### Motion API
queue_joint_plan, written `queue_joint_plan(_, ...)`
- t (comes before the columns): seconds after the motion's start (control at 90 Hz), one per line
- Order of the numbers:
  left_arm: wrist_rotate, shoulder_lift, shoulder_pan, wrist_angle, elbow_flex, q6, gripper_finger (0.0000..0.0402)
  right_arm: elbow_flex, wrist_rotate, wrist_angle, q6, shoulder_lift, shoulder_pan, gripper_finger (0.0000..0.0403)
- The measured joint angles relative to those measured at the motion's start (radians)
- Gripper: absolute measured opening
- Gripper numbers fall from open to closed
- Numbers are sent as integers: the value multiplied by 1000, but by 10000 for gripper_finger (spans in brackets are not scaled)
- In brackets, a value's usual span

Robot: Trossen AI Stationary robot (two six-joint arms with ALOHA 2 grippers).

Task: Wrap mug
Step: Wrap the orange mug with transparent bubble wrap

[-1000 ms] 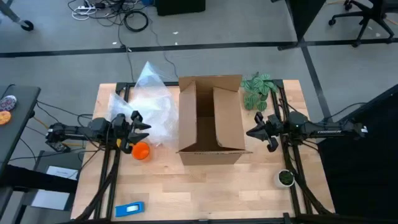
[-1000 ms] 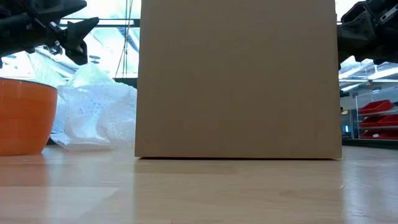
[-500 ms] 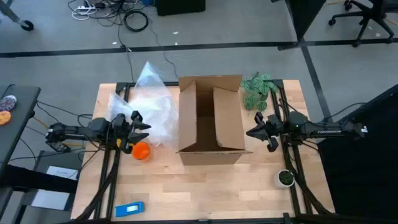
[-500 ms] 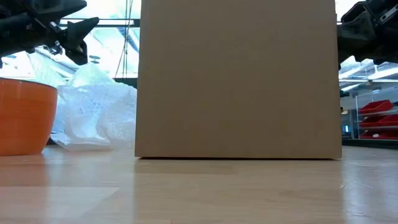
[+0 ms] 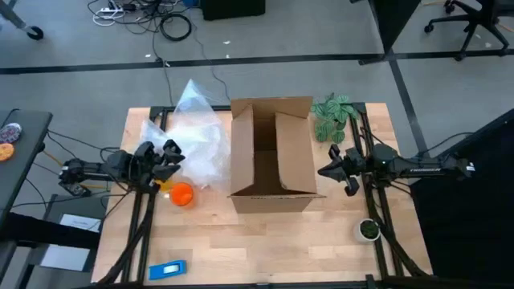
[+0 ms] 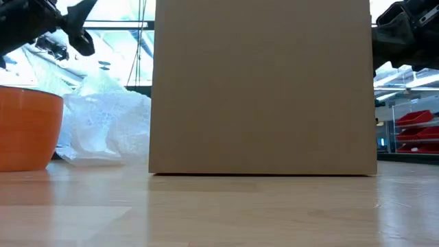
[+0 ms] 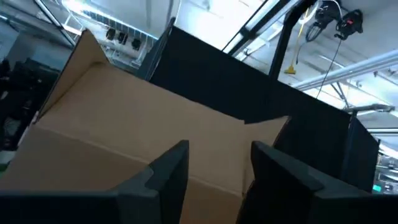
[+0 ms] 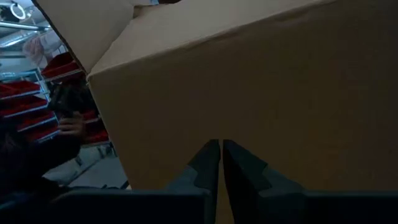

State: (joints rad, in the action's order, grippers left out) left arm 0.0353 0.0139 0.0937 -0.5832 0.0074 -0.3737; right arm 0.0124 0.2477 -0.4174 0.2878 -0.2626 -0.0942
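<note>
The small orange mug (image 5: 181,195) stands upright on its base on the wooden table near the left side; the low view shows it at the left edge (image 6: 26,127). My left gripper (image 5: 170,152) hovers open just beyond the mug toward the far-left, tipped upward; in its wrist view (image 7: 217,163) nothing sits between the fingers. A crumpled clear plastic wrap (image 5: 190,136) lies on the table behind the mug. My right gripper (image 5: 325,171) is shut (image 8: 221,157) and points level at the right wall of the cardboard box (image 5: 271,156).
The open cardboard box (image 6: 264,86) stands mid-table between the arms. A green leafy plant (image 5: 333,117) lies at the far right, a small dark green round object with a white rim (image 5: 368,229) at the near right, and a blue object (image 5: 169,270) at the near left edge.
My left gripper has tipped upward and drawn back a little toward the table's left edge, away from the mug. The mug, the wrap and the box have stayed in place.
</note>
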Motion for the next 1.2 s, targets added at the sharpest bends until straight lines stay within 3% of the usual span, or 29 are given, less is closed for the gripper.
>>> queue_joint_plan(0.2, -6, -1, 0, -81, 0, 29, 158, 0, 0, 0, 0, 0, 0, 2)
queue_joint_plan(0.478, -13, 0, 0, -19, 1, 98, 158, 0, 0, 0, 0, 0, 0, 2)
queue_joint_plan(0.689, -101, 33, 0, -21, 13, 113, 158, 0, 0, 0, 0, 0, 0, 2)
queue_joint_plan(0.989, -72, 258, 0, 142, 206, 190, 158, 0, 0, 0, 0, 0, 0, 2)
queue_joint_plan(1.2, -70, 413, 0, 441, 427, 213, 138, 0, 0, 0, 0, 0, 0, 2)
